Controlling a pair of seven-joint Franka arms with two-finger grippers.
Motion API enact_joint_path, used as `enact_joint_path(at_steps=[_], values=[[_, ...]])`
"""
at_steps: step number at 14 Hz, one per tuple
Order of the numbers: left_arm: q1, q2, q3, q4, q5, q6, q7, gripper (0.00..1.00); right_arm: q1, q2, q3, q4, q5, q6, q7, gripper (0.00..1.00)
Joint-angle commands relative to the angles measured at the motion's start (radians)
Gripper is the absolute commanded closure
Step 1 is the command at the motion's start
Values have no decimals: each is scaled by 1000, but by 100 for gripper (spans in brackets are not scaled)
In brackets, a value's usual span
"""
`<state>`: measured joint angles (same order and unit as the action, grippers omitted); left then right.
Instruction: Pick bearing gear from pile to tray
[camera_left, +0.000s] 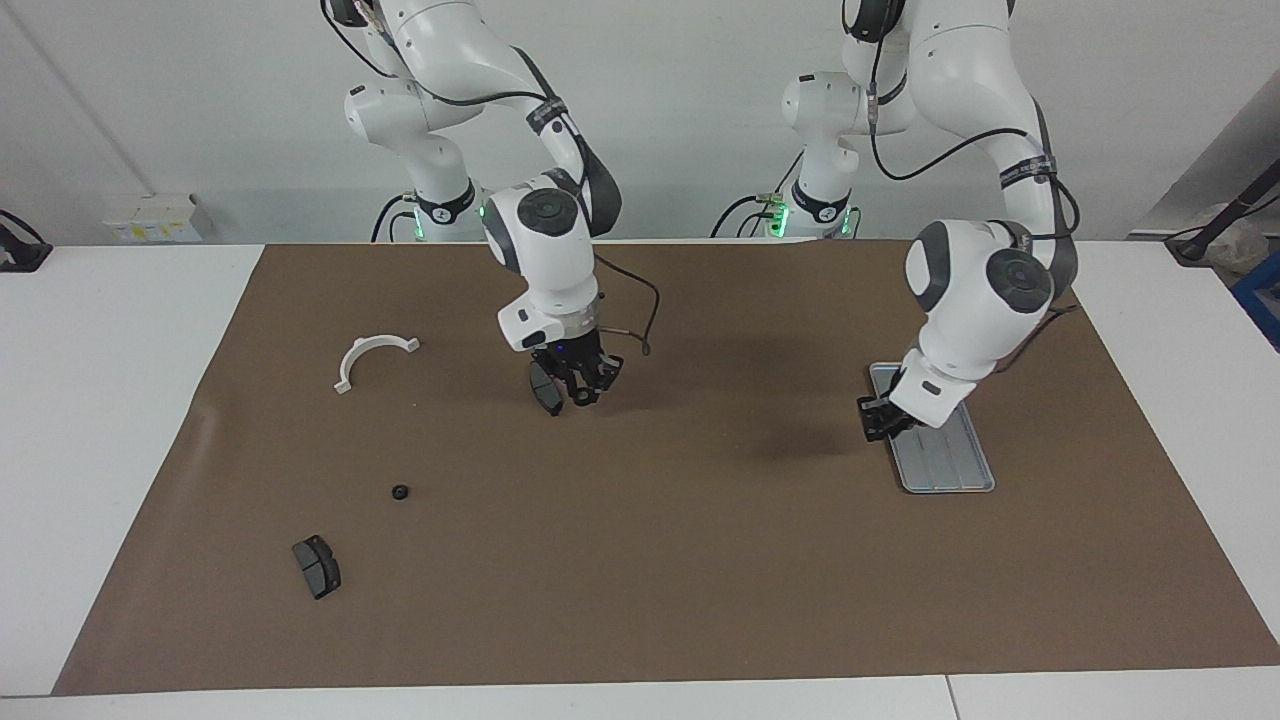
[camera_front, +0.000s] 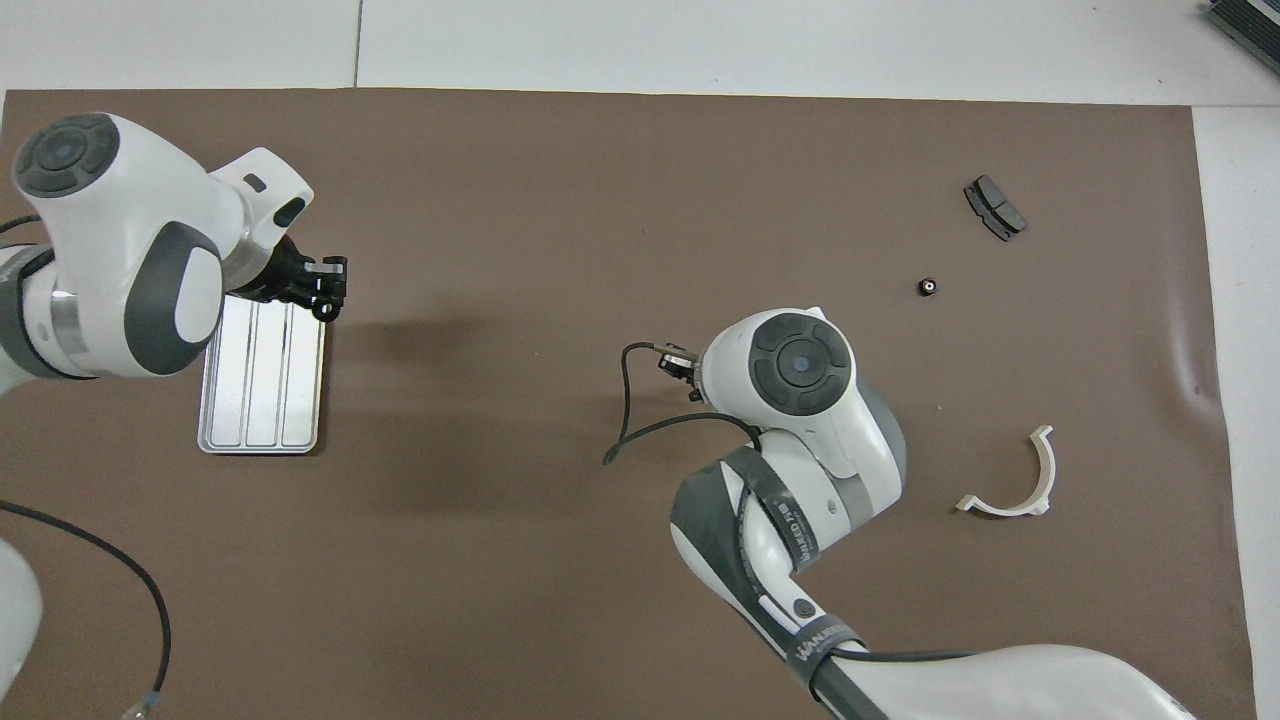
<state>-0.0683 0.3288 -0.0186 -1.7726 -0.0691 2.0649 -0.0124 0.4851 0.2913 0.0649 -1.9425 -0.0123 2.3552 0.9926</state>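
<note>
The grey tray (camera_left: 945, 455) lies toward the left arm's end of the mat; it also shows in the overhead view (camera_front: 260, 400). My left gripper (camera_left: 880, 422) hangs over the tray's rim (camera_front: 328, 290), shut on a small black ring (camera_front: 322, 312). My right gripper (camera_left: 583, 393) is partly open, low over the mat's middle, right beside a dark grey pad (camera_left: 543, 388). Another black ring (camera_left: 400, 492) (camera_front: 928, 287), a second pad (camera_left: 316, 566) (camera_front: 994, 207) and the white half-ring bracket (camera_left: 372, 355) (camera_front: 1020, 480) lie scattered toward the right arm's end.
A brown mat (camera_left: 650, 560) covers the white table. The right arm's wrist (camera_front: 800, 365) hides the nearer pad in the overhead view. A loose cable (camera_front: 625, 420) hangs from that wrist.
</note>
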Motion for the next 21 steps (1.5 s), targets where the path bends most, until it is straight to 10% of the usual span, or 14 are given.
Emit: enact_joint_path(at_steps=[1, 4, 6, 8, 10, 12, 21], values=[[76, -24, -7, -94, -14, 23, 176, 74, 76, 147, -4, 184, 3, -16, 197, 100], [110, -22, -6, -154, -12, 89, 259, 60, 128, 235, -2, 279, 0, -25, 317, 99], [108, -19, -6, -153, -12, 90, 258, 13, 162, 287, -4, 330, -1, -19, 366, 96], [90, -8, -7, -114, -6, 93, 244, 3, 164, 286, -4, 327, -21, -17, 376, 89], [32, 2, -7, -61, -6, 92, 136, 3, 162, 284, -4, 323, -23, -28, 373, 36], [-46, 7, -6, -34, -5, 90, -28, 3, 153, 284, -5, 333, -34, -45, 368, 9], [-370, 21, -6, -10, -5, 136, -544, 13, -26, 79, -7, 119, -86, -113, -7, 0]])
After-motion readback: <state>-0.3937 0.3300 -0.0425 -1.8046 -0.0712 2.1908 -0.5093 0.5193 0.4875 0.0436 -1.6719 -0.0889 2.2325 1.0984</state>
